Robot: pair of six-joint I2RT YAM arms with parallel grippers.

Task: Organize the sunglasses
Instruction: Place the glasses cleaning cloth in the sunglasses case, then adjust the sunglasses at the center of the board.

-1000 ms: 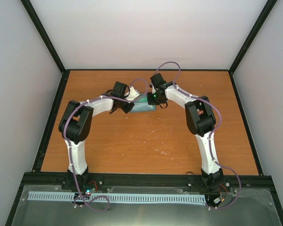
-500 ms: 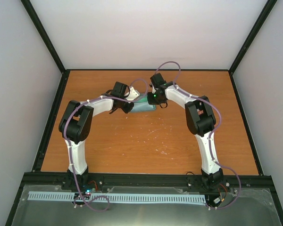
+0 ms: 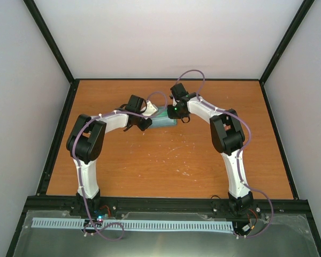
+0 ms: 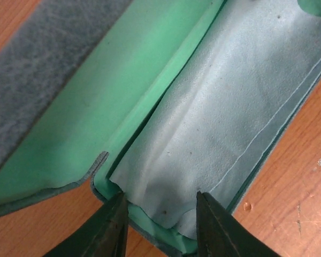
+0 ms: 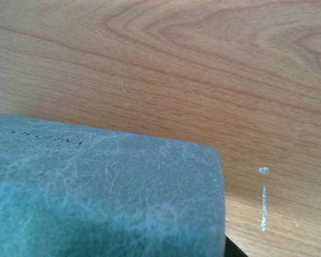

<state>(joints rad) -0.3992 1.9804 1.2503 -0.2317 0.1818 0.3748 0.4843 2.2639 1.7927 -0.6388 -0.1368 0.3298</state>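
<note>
The blue-grey case (image 3: 163, 121) lies open at the back middle of the table. In the left wrist view its green lining (image 4: 112, 107) shows, and the pale blue cloth (image 4: 224, 107) lies spread in the tray. The sunglasses are hidden. My left gripper (image 4: 161, 206) is open, its fingertips (image 4: 119, 206) straddling the cloth's near corner at the case's end; it also shows in the top view (image 3: 144, 121). My right gripper (image 3: 177, 113) is at the case's other end. The case's grey outer skin (image 5: 96, 193) covers the lower left of its wrist view and hides the fingers.
Orange wood table (image 3: 166, 160) with small white scratches (image 5: 263, 201). A black frame and white walls bound it. Both arms reach in to the back middle, elbows out to the sides.
The left wrist has shifted very slightly at the case. The right arm and the case have not visibly moved.
</note>
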